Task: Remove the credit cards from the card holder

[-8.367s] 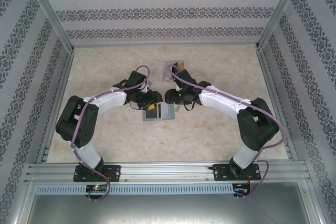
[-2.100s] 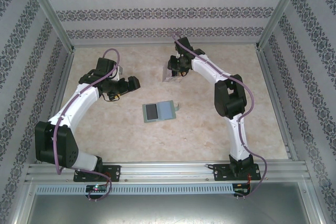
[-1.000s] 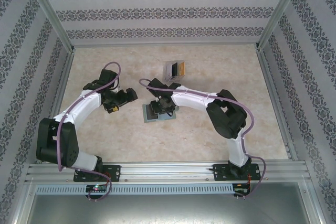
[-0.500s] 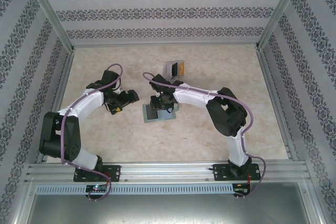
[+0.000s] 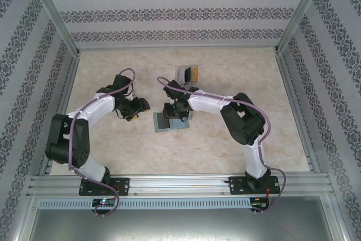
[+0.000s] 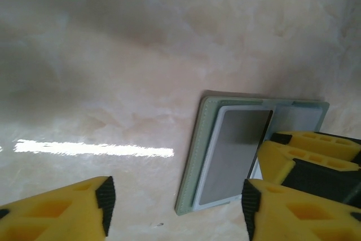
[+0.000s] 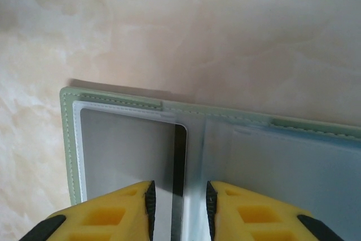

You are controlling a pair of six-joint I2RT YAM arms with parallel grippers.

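Edged left gripper (image 6: 176, 204), gaping empty, toward card holder (image 7: 66, 139); right gripper (image 7: 179, 207) narrowly parted over remaining dark card (image 7: 180, 156), orange card (image 5: 194, 74) already out.

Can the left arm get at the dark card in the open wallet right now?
Probably not easily. The left tool hangs open close beside the wallet, but the right tool sits over the middle, its fingers astride the inner edge of the dark card.
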